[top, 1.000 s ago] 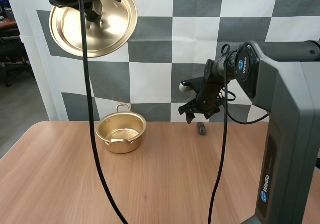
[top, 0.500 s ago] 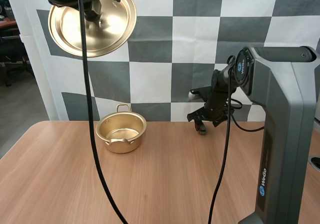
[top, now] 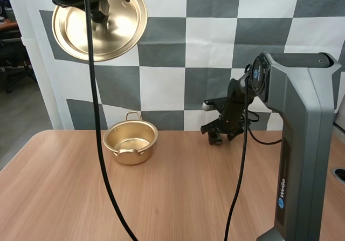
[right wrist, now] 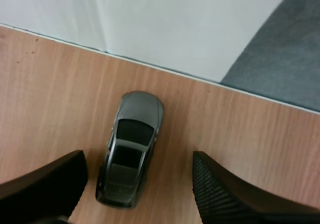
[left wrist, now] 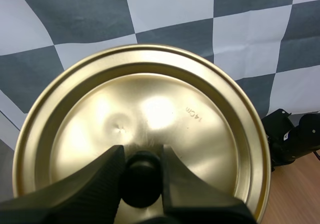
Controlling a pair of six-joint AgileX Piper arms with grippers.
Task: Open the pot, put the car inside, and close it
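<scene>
1. The left gripper [top: 100,13] is raised high above the desk [top: 172,198], over its far left part, and it is clenched on the black knob [left wrist: 141,180] of the golden lid [top: 100,22].
2. In the left wrist view, its two fingers [left wrist: 95,184] press the knob from both sides, and the lid [left wrist: 150,114] hangs behind them with its flat face turned to the camera.
3. The right gripper [top: 218,137] is low at the far edge of the desk, to the right of the middle.
4. In the right wrist view, this gripper [right wrist: 137,186] is released: the fingers [right wrist: 50,184] stand widely apart and the grey car [right wrist: 131,146] lies between them, on its wheels on the desk, near the far edge.
5. One finger is just beside the car's side; whether it touches, I cannot tell. The other finger is clearly apart from it.
6. The pot [top: 130,141] stands open near the far edge, left of the middle, well apart from the car.
</scene>
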